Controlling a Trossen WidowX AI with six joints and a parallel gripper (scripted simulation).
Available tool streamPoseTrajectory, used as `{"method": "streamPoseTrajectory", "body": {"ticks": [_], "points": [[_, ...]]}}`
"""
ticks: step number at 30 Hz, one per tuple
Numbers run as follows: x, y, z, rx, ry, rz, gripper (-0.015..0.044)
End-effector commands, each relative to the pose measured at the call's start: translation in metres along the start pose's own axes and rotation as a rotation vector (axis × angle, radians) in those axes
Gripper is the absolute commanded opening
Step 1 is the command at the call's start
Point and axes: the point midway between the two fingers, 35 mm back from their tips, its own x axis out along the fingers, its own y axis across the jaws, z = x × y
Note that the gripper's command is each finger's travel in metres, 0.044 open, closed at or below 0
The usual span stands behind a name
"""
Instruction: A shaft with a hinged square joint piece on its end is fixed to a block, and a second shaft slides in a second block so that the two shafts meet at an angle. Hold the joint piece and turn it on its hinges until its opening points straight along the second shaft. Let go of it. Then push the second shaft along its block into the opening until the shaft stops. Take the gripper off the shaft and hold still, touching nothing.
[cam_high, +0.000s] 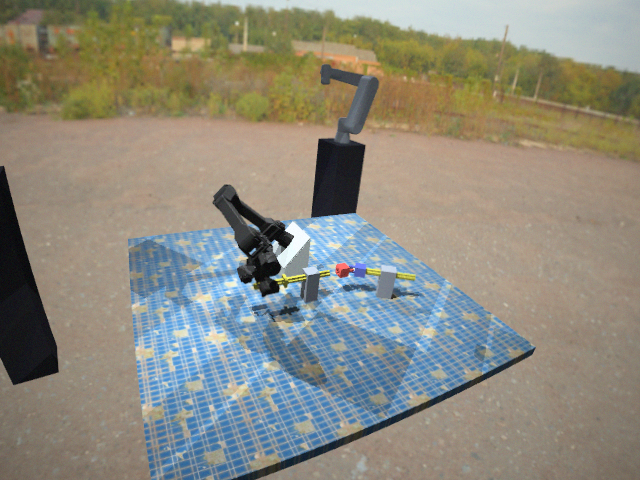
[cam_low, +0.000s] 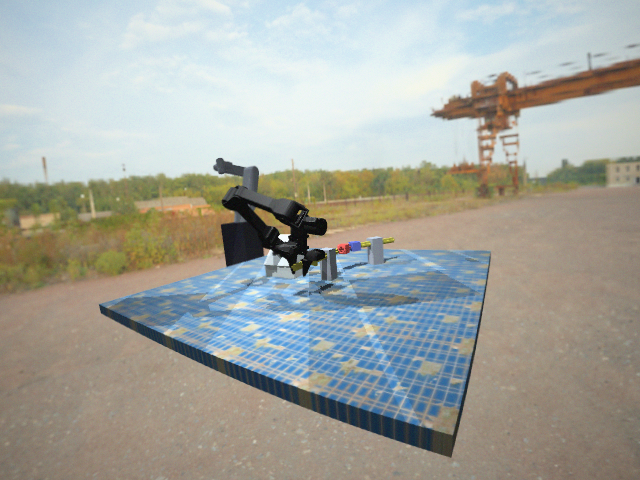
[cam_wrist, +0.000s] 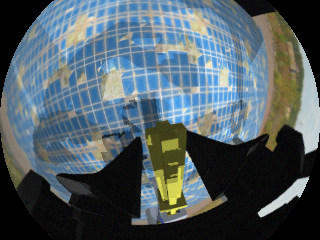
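Observation:
The yellow second shaft (cam_high: 297, 279) (cam_wrist: 172, 187) lies through its grey block (cam_high: 310, 287) (cam_low: 328, 267). Its inner end stands a small gap short of the red joint piece (cam_high: 342, 270) (cam_low: 343, 249). That piece is hinged to a blue part (cam_high: 360, 269) (cam_low: 354, 245) on the first yellow shaft (cam_high: 406, 276) (cam_low: 388, 240), held in the other grey block (cam_high: 386, 283) (cam_low: 375, 252). My gripper (cam_high: 257, 284) (cam_low: 300, 269) (cam_wrist: 162, 136) is partly open around the second shaft's outer part. In the wrist view a narrow gap shows at the left finger; contact on the right cannot be told.
A white wedge-shaped block (cam_high: 298, 241) stands close behind my gripper. A grey arm (cam_high: 360, 103) on a black pedestal (cam_high: 337, 178) stands beyond the back edge of the blue patterned table (cam_high: 217, 403) (cam_low: 310, 356). Another black pedestal (cam_high: 23, 315) stands at the left.

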Motion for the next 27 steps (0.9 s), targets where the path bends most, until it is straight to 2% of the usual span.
{"method": "streamPoseTrajectory", "body": {"ticks": [1,2,13,15,27], "points": [[-0.0007,-0.0001,0.0016,0.001,-0.005,0.004,0.0125],[-0.0007,-0.0001,0.0016,0.001,-0.005,0.004,0.0102],[-0.0007,-0.0001,0.0016,0.001,-0.005,0.004,0.0102],[-0.0007,-0.0001,0.0016,0.001,-0.005,0.004,0.0069],[-0.0005,0.0000,0.0014,0.000,-0.005,0.071,0.0067]]}}
